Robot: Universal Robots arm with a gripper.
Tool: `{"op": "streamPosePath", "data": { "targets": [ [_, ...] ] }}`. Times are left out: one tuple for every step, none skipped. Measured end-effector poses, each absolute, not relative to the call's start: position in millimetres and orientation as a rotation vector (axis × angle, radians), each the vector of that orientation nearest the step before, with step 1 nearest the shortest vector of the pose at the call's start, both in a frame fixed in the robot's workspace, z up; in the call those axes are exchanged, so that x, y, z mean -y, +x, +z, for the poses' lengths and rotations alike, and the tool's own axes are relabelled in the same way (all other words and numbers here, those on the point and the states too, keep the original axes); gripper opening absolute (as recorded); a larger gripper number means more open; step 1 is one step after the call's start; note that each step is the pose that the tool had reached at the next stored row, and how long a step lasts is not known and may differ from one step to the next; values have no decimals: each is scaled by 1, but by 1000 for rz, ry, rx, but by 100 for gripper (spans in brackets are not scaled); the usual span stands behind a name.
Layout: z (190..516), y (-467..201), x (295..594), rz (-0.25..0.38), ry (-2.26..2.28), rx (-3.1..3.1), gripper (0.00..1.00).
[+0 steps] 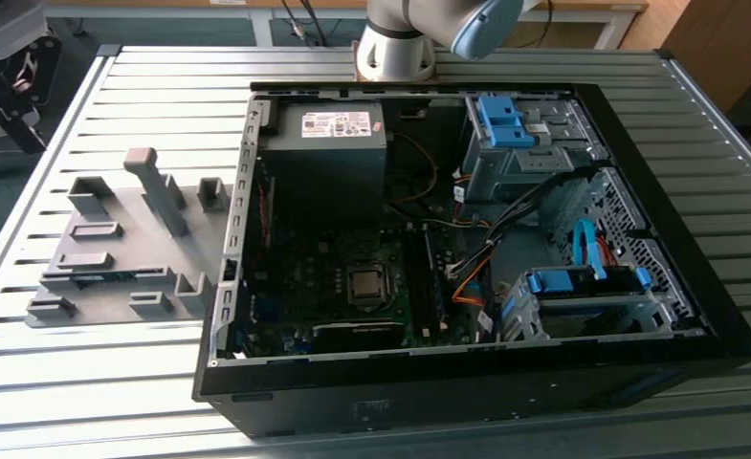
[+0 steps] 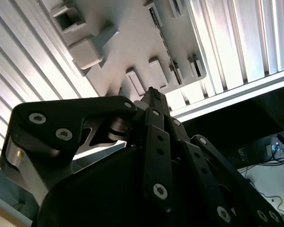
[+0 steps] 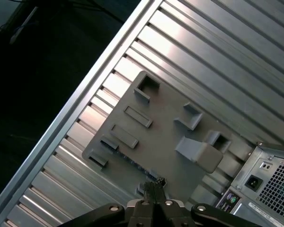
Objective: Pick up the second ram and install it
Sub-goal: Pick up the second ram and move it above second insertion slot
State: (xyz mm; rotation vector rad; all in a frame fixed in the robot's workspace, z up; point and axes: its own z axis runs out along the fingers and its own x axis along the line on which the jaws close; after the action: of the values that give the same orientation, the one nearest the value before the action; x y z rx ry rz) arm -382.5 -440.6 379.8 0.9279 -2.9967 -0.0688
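The gripper (image 3: 154, 183), fingers pressed together on nothing, is held above the grey holder (image 1: 130, 253) at the exterior view's left, where the ram (image 1: 104, 277) is judged to be stood on edge in a slot, presumably for an easy pinch.

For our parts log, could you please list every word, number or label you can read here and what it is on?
White label on the power supply, exterior view: print too small to read.
Stickers on the computer case's rear panel, first wrist view: too blurred to read.
Nothing can be quoted.
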Motion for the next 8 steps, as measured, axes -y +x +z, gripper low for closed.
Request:
{"op": "streamPosePath", "data": {
  "targets": [
    [380,-383,441,-69,933,2995,11],
    [380,-383,441,-69,938,2993,11],
    [380,-383,441,-69,943,2992,11],
    [380,-383,441,-69,948,2990,11],
    [380,-383,441,-69,953,2989,11],
    [380,-383,441,-69,957,2987,11],
    [380,-383,441,-69,962,2986,11],
    [380,-383,441,-69,966,2984,11]
  ]
}}
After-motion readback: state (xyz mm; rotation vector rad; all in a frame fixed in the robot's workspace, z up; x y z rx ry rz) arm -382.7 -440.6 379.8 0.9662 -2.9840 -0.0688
